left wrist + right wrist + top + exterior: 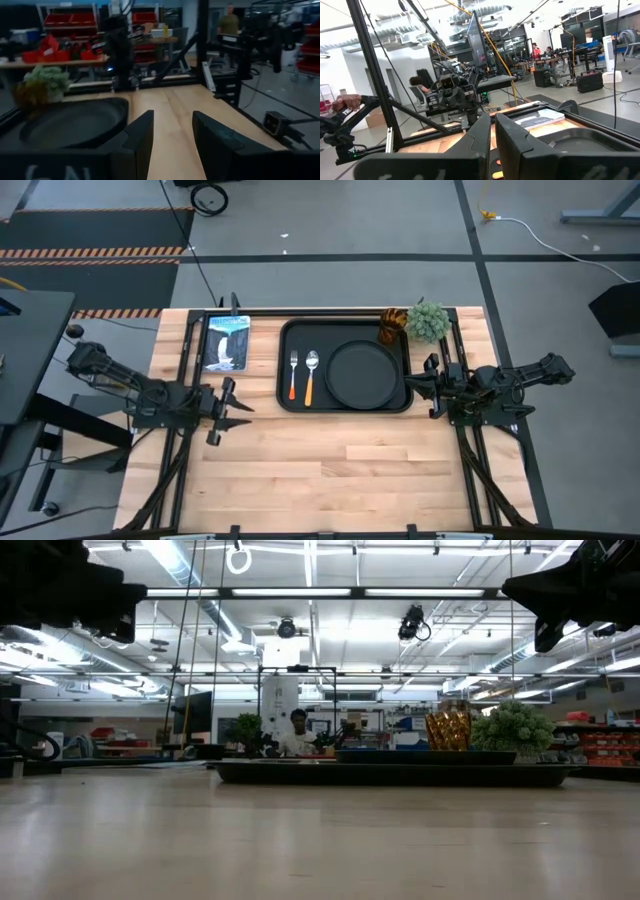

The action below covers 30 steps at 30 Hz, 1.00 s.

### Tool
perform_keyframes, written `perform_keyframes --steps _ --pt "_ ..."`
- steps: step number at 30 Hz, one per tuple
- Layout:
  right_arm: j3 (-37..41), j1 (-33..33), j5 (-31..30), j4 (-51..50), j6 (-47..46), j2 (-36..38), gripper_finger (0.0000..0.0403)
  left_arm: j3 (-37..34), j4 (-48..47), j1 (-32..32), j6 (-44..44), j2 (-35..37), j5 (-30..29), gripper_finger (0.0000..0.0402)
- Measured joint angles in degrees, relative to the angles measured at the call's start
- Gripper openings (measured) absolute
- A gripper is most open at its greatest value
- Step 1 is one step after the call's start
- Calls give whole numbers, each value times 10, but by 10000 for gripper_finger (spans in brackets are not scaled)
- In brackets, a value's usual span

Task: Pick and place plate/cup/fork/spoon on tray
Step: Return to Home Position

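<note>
The black tray lies at the table's far middle. On it lie the fork, the spoon and the round black plate, side by side. The amber cup stands at the tray's far right corner and also shows in the low view. My left gripper hovers left of the tray, open and empty; its wrist view shows the plate. My right gripper hovers just right of the tray, shut and empty; it also shows in its wrist view.
A fuzzy green plant ball sits right of the cup. A picture booklet lies left of the tray. Bare wood spreads across the table's near half. A person sits in the room beyond.
</note>
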<state>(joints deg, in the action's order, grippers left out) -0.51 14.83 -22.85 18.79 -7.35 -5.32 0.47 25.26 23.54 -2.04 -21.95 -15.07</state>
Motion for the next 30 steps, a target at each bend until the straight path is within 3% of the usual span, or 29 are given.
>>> perform_keyframes --steps 5,12,19,30 --pt "0 0 0 0 0 0 34 0 -67 -44 36 50 8 144" --pt "0 0 0 0 0 0 34 0 -143 -116 40 127 89 144" --pt "0 0 0 0 0 0 34 0 -233 -158 39 220 126 144" --pt "0 0 0 0 0 0 34 0 -240 -197 2 219 164 144"
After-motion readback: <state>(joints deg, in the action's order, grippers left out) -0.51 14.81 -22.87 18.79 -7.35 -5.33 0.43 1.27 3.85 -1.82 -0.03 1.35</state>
